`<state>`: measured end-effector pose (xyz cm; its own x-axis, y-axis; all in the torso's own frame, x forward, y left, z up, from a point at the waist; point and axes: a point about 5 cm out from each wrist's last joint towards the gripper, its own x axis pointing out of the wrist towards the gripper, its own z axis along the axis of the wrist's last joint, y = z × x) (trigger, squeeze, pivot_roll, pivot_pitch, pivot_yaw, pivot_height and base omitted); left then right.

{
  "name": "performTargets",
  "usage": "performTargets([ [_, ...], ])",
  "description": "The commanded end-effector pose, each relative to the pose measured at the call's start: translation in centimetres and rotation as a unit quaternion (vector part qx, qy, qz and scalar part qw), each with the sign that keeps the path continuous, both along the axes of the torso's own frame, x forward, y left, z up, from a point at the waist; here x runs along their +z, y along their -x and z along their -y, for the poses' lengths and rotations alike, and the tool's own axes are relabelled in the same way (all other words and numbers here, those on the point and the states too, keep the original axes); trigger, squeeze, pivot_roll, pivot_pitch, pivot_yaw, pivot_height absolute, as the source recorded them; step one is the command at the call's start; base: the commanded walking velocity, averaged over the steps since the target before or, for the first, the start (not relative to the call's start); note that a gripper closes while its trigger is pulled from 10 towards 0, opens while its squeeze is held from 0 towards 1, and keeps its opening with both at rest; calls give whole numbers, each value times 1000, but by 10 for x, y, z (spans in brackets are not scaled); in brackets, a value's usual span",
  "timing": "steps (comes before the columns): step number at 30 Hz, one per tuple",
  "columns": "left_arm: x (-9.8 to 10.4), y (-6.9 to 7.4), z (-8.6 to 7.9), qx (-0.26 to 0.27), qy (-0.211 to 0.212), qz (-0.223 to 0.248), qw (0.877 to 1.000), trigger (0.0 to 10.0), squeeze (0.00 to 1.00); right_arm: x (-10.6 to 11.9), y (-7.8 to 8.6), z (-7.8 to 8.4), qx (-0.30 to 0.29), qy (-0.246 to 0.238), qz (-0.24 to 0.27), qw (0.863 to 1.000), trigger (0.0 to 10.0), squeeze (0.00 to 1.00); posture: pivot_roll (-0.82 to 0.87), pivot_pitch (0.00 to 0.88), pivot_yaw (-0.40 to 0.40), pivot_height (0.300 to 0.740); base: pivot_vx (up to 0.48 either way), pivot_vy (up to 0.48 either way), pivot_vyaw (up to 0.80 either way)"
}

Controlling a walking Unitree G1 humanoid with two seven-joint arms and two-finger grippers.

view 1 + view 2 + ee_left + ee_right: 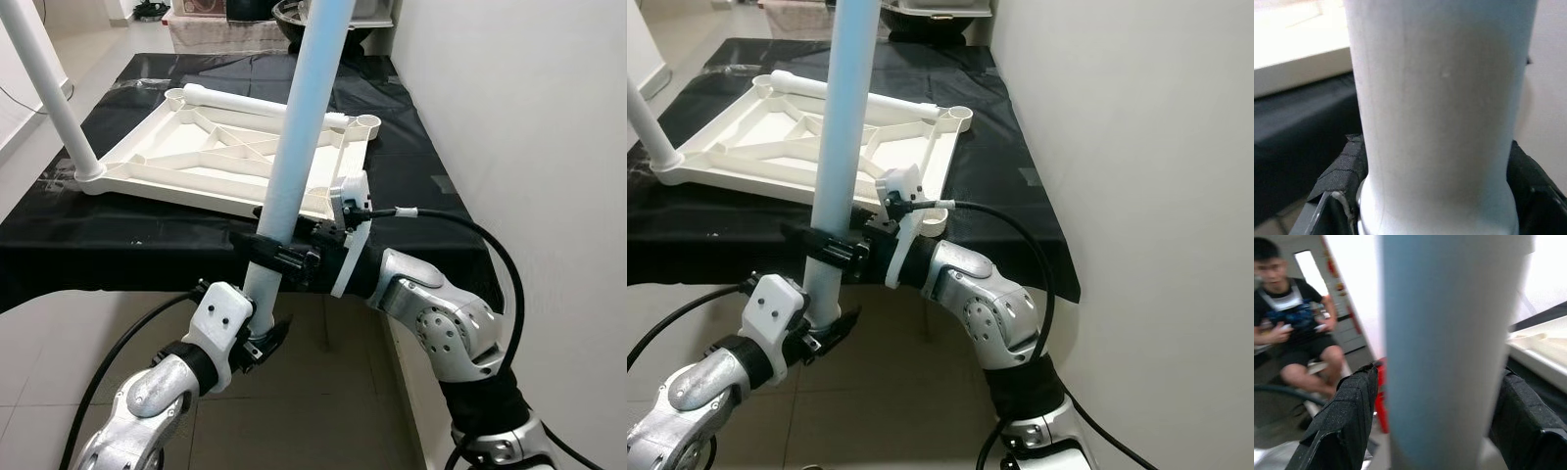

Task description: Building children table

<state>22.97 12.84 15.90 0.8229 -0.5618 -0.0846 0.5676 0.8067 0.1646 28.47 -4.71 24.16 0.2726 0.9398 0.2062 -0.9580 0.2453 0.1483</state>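
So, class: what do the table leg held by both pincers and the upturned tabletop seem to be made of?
Table leg: likely plastic, smooth pale tube with a soft sheen, gripped by left pincer and right pincer. Tabletop: probably moulded plastic, cream, with cast ribs underneath.

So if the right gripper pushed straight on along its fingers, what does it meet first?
The table leg. The right gripper is already clamped on it, and its wrist view has the tube right between the fingers. Beyond the leg is open room with a seated person, probably well out of reach.
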Motion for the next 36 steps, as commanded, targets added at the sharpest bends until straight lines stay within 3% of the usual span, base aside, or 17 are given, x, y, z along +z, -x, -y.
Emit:
performTargets([
  [1, -1, 8, 5, -31, 13, -17, 999, 10000, 0, -1, 6, -4, 26, 3, 1, 1000, 10000, 0, 93, 147, -28, 740, 0, 0, 0],
  [8, -6, 23, 12, -84, 32, -56, 994, 10000, 0, -1, 9, -4, 61, 10, 2, 998, 10000, 0, 94, 151, -26, 740, 0, 0, 0],
  [24, -9, 29, 12, -108, 35, -76, 991, 10000, 0, -4, 18, -4, 100, 22, -5, 995, 10000, 0, 93, 145, -25, 740, 0, 0, 0],
  [25, -9, 30, 13, -109, 36, -77, 990, 10000, 0, -4, 18, -4, 101, 22, -6, 995, 4627, 0, 93, 141, -26, 740, 0, 0, 0],
  [26, -9, 30, 13, -109, 37, -78, 990, 10000, 0, -4, 18, -4, 102, 22, -6, 995, 4627, 0, 93, 141, -26, 740, 0, 0, 0],
  [27, -9, 30, 13, -110, 37, -78, 990, 10000, 0, -4, 18, -4, 104, 22, -6, 994, 0, 0, 93, 140, -26, 740, 0, 0, 0],
  [36, -12, 31, 12, -104, 38, -89, 990, 10000, 0, -5, 22, -4, 113, 24, -10, 993, 0, 0, 93, 128, -25, 740, 0, 0, 0],
])
